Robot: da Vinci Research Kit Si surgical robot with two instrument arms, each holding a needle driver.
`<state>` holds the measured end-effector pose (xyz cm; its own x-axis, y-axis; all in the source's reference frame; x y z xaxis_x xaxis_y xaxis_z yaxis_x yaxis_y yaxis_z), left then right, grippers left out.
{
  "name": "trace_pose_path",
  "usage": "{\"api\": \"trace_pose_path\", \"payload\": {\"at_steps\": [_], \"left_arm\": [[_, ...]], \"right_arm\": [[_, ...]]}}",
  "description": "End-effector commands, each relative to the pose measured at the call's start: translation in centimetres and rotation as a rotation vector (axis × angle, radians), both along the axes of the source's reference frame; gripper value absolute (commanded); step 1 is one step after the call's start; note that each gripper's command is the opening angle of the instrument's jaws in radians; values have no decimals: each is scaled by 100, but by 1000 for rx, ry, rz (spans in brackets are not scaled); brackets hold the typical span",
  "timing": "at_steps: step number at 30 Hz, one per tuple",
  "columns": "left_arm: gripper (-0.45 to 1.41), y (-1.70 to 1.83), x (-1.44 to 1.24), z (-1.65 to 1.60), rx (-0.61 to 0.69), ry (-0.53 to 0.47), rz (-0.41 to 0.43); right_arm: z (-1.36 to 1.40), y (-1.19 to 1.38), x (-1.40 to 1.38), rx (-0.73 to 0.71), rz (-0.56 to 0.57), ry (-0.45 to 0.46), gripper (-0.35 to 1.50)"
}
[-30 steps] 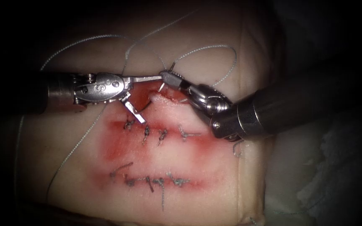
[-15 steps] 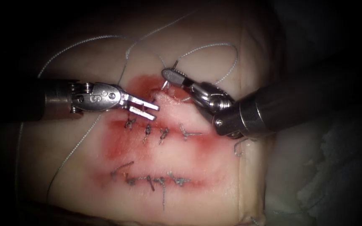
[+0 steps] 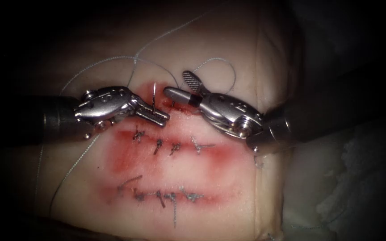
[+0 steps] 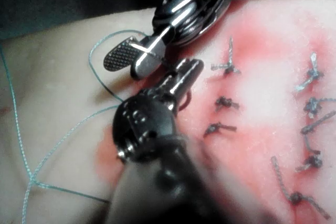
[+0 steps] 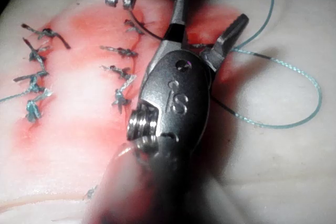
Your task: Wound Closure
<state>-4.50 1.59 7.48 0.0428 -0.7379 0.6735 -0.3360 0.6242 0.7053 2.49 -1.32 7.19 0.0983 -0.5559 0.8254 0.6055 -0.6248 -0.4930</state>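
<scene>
The left tool (image 3: 157,117) comes in from the left and grips the curved needle (image 3: 153,96) near its tip end, just left of the open cut (image 3: 175,105) in the tissue (image 3: 228,178). The needle stands nearly upright above the closed jaws, clear of the surface. The right tool (image 3: 182,85) sits just right of the cut with its jaws spread wide, holding nothing. Pale thread (image 3: 215,62) loops behind it. 2 stitched rows (image 3: 170,145) lie below, ringed with red fluid (image 3: 126,156).

Darkness rings the lit field; pale white cloth (image 3: 358,187) lies at right.
</scene>
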Motion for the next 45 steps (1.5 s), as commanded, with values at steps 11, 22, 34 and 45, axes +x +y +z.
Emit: {"api": "trace_pose_path", "payload": {"at_steps": [11,22,34,45], "left_arm": [[-45,36,-3,-48,888,176,-74],[-45,125,48,-145,1306,282,-166],[-45,219,95,-328,995,116,-239],[-45,274,156,-451,810,39,-367]], "right_arm": [[-85,35,2,-246,-20,-87,108],[-104,71,-14,-287,65,-8,116],[-83,88,-40,-296,71,-19,110],[-76,82,-38,-295,71,-13,108]]}}
